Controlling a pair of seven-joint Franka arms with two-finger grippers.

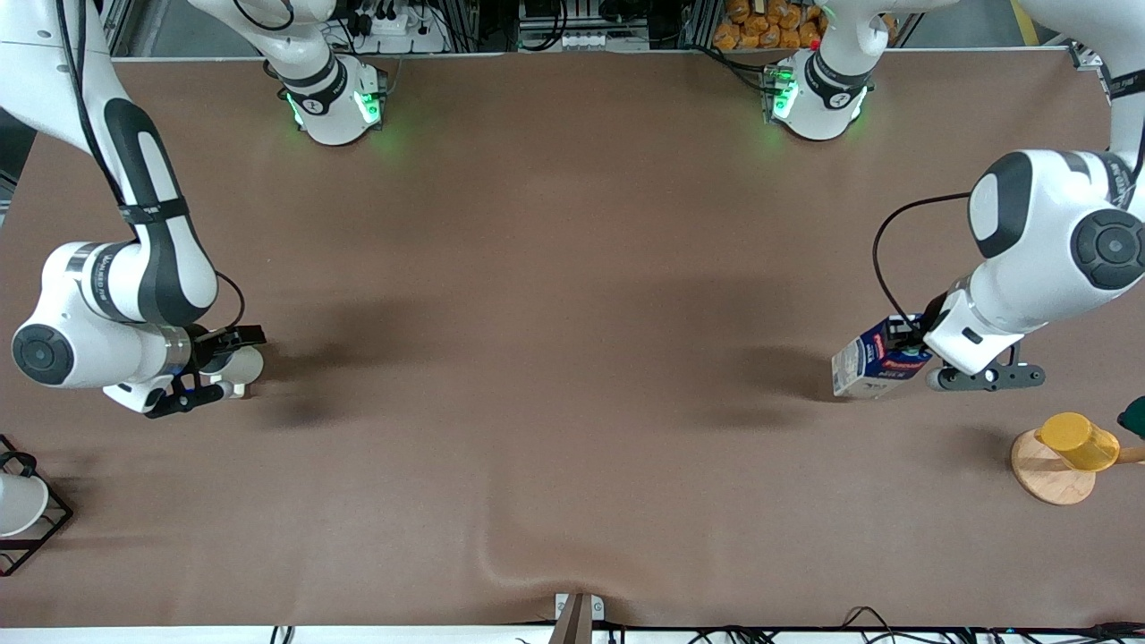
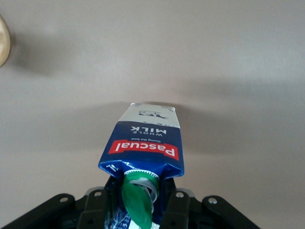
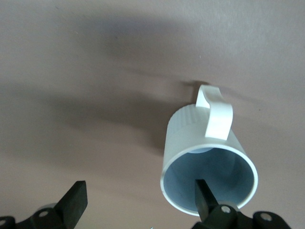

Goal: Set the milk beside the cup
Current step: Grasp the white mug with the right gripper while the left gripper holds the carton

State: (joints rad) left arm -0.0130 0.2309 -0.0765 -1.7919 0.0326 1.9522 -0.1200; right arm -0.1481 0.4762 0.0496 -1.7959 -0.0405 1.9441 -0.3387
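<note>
Bare table (image 1: 572, 358) lies between milk (image 1: 872, 362) and cup (image 1: 240, 365) (well apart); nothing stands between.

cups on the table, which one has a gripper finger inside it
The cream-white mug at the right arm's end: one finger of the right gripper sits inside its rim. The yellow cup on the wooden coaster and the racked white cup stand untouched.

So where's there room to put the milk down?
The big bare middle of the table, between the cup, at the right gripper, and the milk, in the left gripper. It's clear of the yellow cup on its wooden disc and of the wire rack.
</note>
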